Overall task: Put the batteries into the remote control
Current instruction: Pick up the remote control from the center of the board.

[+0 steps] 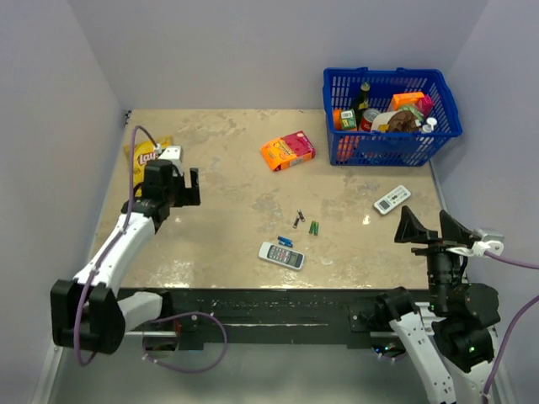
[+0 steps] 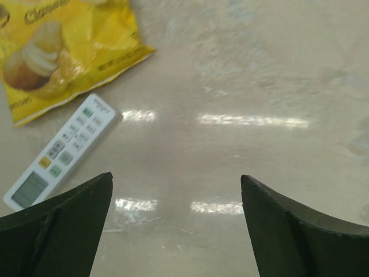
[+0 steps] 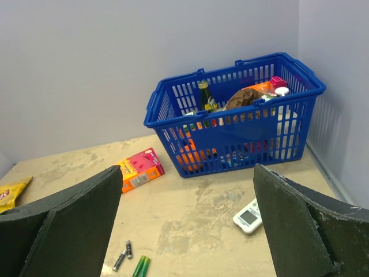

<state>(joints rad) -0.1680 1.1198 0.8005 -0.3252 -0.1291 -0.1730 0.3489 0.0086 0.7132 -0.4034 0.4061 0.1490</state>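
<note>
The remote control (image 1: 172,152) lies near the middle of the left edge of the bench (image 1: 227,210), a slim white bar just beside a yellow crisp bag (image 1: 145,154) and hidden under the left gripper (image 1: 187,178). That gripper's jaws are spread wide and hold nothing. The batteries (image 1: 298,220), two small dark cylinders, lie around the middle of the bench, just beside a green pair (image 1: 314,227) and apart from the remote. The right gripper (image 1: 423,212) hangs over the near right corner, jaws wide and empty.

From the left wrist, the remote control (image 2: 60,152) lies diagonally on the bench, buttons along it and a small display at its near end, its far end close to the crisp bag (image 2: 63,46). The left gripper (image 2: 176,184) gapes over bare surface.

From the right wrist, the batteries (image 3: 124,255) lie side by side near the bottom edge, the green pair (image 3: 140,266) next to them. The right gripper (image 3: 187,173) is wide open and empty, facing a blue basket (image 3: 230,109) in the far right corner.
</note>
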